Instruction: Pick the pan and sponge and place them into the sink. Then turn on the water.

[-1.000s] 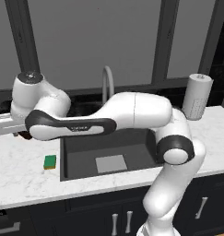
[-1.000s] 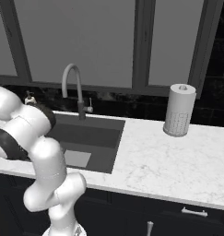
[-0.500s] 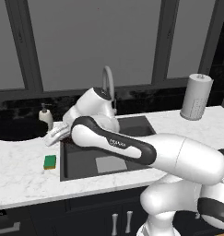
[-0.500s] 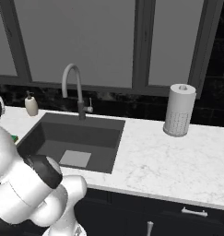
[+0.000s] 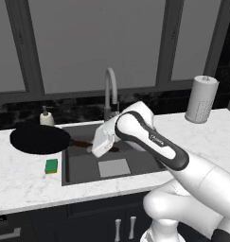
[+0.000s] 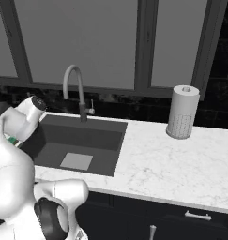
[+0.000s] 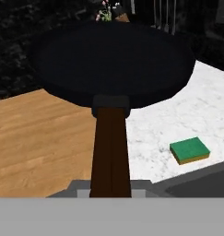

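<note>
The white marble tabletop (image 5: 22, 184) carries the dark grey sink (image 5: 78, 168), and the black frying pan (image 5: 39, 139) hangs level over the tabletop just left of the basin, its long brown handle (image 7: 110, 152) running back to the claw (image 5: 95, 150) — shut on the handle's middle, as far as I can judge. Held so far from the dish, this stiff, heavy pan will want to droop, so a firm grip matters. The small green-and-yellow sponge (image 5: 51, 166) lies on the tabletop beside the sink's left rim — soft and light, best pinched across its short sides.

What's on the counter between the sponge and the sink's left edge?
Nothing. In the left base view, only a bare strip of white marble separates the sponge from the sink; the pan hangs above, farther back.
</note>
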Motion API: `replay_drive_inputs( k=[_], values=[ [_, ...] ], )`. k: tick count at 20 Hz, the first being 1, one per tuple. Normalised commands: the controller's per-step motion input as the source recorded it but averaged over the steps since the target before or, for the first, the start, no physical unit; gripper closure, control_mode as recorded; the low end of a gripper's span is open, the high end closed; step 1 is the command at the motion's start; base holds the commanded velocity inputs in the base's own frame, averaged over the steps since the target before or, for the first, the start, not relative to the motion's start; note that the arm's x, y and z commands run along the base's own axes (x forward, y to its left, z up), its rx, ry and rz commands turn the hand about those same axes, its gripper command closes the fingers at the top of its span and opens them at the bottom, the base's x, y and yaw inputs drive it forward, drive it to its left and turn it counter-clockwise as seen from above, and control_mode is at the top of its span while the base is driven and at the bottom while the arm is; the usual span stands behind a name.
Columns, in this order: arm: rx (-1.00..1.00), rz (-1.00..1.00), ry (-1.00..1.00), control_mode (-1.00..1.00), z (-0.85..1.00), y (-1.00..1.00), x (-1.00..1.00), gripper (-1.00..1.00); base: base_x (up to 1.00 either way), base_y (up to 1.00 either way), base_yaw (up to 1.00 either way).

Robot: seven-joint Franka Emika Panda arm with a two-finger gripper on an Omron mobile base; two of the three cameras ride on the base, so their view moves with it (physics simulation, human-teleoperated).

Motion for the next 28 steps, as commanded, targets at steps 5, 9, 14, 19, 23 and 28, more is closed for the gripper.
replay_drive_inputs(
  k=[5,9,14,19,23,28],
  values=[
    [0.0,0.04,0.0,-1.0,-0.06,-0.67,0.31,1.0,0.0,0.0,0.0],
    [-0.01,0.0,0.01,-1.0,-0.26,-0.65,0.35,1.0,0.0,0.0,0.0],
    [-0.03,0.0,0.0,-1.0,-0.41,-0.65,0.36,1.0,0.0,0.0,0.0],
    [-0.06,0.0,0.0,-1.0,-0.51,-0.63,0.31,1.0,0.0,0.0,0.0],
    [-0.13,0.0,0.0,-1.0,-0.46,-0.48,0.34,1.0,0.0,0.0,0.0],
    [-0.15,0.0,0.0,-1.0,-0.48,-0.42,0.43,1.0,0.0,0.0,0.0]
  ],
)
